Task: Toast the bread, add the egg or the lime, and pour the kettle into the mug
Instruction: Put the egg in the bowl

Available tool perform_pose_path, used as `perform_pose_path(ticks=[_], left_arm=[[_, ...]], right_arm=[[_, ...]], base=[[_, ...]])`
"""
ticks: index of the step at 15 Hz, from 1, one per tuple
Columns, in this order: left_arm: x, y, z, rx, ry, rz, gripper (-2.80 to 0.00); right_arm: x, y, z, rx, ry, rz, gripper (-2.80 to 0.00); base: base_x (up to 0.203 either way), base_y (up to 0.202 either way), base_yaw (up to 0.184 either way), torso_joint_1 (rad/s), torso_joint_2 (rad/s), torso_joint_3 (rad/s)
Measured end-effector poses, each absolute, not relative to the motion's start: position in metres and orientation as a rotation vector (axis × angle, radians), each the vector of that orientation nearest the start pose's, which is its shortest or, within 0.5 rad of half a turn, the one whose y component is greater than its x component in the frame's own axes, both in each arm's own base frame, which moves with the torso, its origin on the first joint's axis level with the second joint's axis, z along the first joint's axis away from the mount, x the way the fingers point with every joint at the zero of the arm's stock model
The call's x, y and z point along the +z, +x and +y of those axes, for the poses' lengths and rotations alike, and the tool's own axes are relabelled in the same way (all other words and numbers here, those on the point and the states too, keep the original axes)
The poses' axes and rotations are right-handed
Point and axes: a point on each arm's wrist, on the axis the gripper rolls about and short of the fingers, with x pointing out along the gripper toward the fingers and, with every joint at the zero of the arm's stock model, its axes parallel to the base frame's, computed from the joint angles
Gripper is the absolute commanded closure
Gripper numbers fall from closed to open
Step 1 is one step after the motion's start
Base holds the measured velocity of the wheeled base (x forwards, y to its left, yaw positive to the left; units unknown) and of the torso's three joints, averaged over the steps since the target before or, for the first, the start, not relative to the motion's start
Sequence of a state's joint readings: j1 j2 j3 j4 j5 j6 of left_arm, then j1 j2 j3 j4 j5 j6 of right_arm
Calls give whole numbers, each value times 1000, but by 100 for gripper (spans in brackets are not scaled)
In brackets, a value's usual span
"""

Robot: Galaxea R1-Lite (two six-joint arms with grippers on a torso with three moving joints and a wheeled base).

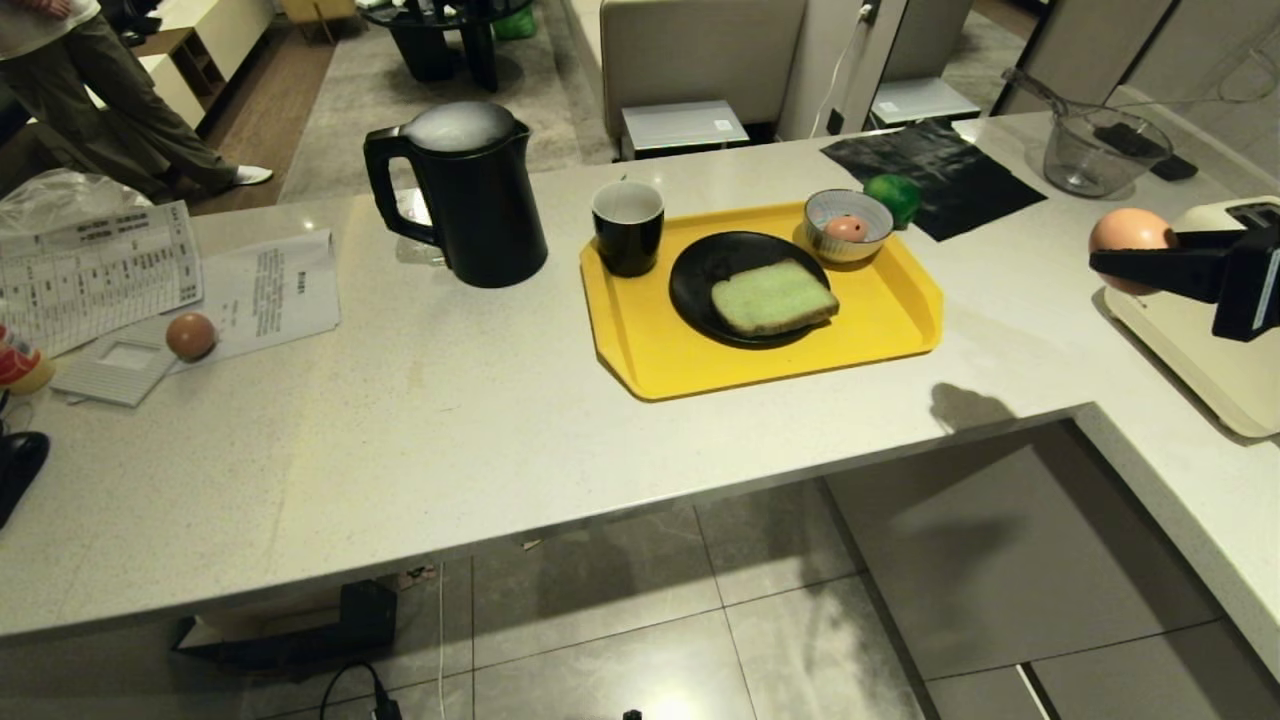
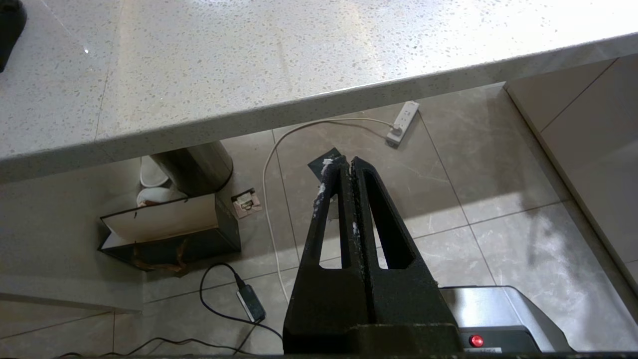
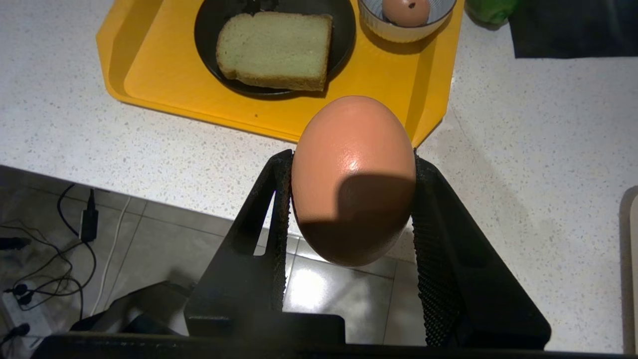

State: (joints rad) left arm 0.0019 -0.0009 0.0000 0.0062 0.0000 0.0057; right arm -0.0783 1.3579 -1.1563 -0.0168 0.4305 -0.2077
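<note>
Egg [image 3: 354, 179] clamped in my right hand [image 3: 351, 209] above the desk [image 1: 450, 420] right of the tray [image 1: 650, 350], bread [image 1: 772, 297] already plated — next, I reckon, carry it across and set it down gently.

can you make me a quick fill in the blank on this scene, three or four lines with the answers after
1. The right gripper is shut on an ____.
2. The bread lies on a black ____ on the yellow tray.
3. The striped bowl on the tray holds an ____.
4. The kettle stands on the counter beside the tray, on the same side as the ____.

Missing words: egg; plate; egg; mug
</note>
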Motion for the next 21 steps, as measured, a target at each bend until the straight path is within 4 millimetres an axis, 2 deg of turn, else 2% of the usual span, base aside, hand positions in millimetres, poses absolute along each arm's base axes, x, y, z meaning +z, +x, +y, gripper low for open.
perform_pose_path(ticks=[9, 13, 21], left_arm=[[75, -23, 0, 0, 11, 5, 0], [75, -23, 0, 0, 8, 5, 0], [75, -23, 0, 3, 6, 5, 0]], right_arm=[[302, 248, -10, 307, -165, 203, 0], [300, 253, -10, 309, -162, 211, 0], [301, 255, -11, 308, -162, 209, 0]], base=[[0, 0, 0, 0, 0, 0], [0, 0, 0, 0, 0, 0], [186, 0, 0, 2, 2, 1]])
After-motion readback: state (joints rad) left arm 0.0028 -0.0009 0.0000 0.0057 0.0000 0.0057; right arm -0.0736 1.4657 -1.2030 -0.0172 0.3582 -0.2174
